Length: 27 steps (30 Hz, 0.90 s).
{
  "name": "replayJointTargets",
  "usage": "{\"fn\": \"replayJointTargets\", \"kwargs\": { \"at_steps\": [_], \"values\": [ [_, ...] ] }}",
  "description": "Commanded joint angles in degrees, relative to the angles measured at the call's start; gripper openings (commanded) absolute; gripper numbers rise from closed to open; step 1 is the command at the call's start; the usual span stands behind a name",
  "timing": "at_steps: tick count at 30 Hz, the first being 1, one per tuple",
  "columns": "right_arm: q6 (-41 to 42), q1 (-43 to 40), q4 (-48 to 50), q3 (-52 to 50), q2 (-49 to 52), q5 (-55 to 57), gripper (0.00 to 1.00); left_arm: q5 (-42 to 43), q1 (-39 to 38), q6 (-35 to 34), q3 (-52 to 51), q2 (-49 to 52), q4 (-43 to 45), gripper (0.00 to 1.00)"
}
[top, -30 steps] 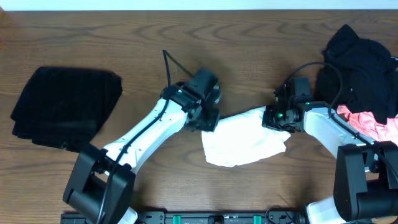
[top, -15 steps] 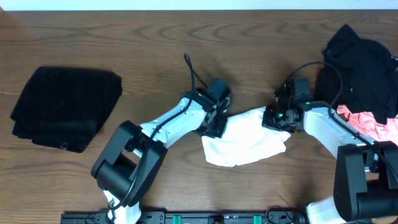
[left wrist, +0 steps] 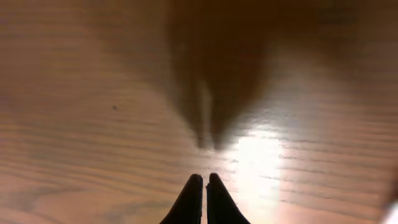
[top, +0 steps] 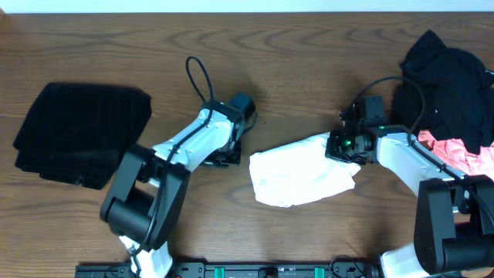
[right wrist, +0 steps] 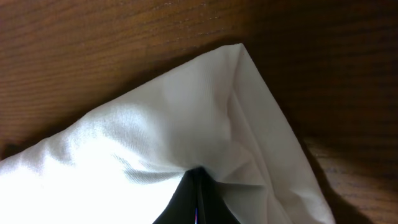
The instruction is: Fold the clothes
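Near the middle of the bench lies a white T-shirt, crumpled into a rough, partly folded patch with no print showing. Its narrow upper edge runs toward 2 o'clock, and there the right jaws are closed tight on the cloth. In the right wrist view the dark fingertips meet with no gap, and the white fabric puckers into creases that run to them, so a fold of the shirt is pinched between them. The right arm reaches in from 4 o'clock.

At the shirt's 9 o'clock, near but clear of its edge, the left jaws hang over bare wood. The left wrist view shows the two fingertips pressed together with nothing between them and their shadow on the grain ahead. The left arm comes in from 7 o'clock, a black cable looping above it.

Far out at 9 o'clock, well apart from the shirt, a folded black garment lies flat in a neat block. At 2 o'clock, by the bench's right edge, sits a loose black heap, with a pink garment bunched against its lower side.
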Motion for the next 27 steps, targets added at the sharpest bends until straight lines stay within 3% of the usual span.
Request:
{"fn": "replayJointTargets", "kwargs": {
  "at_steps": [1, 7, 18, 27],
  "values": [
    [-0.3, 0.5, -1.1, -1.6, 2.9, 5.9, 0.01, 6.7, -1.1, 3.3, 0.6, -7.2, 4.7, 0.06],
    [-0.3, 0.5, -1.0, -1.6, 2.9, 5.9, 0.01, 12.4, -1.9, 3.8, 0.5, -9.1, 13.7, 0.06],
    [-0.3, 0.5, -0.9, -1.6, 2.9, 5.9, 0.01, 16.4, -6.0, 11.0, 0.4, -0.7, 18.9, 0.06],
    [-0.3, 0.5, -0.9, -1.6, 2.9, 6.0, 0.01, 16.2, -7.8, 12.8, 0.4, 3.4, 19.1, 0.06]
  ]
}}
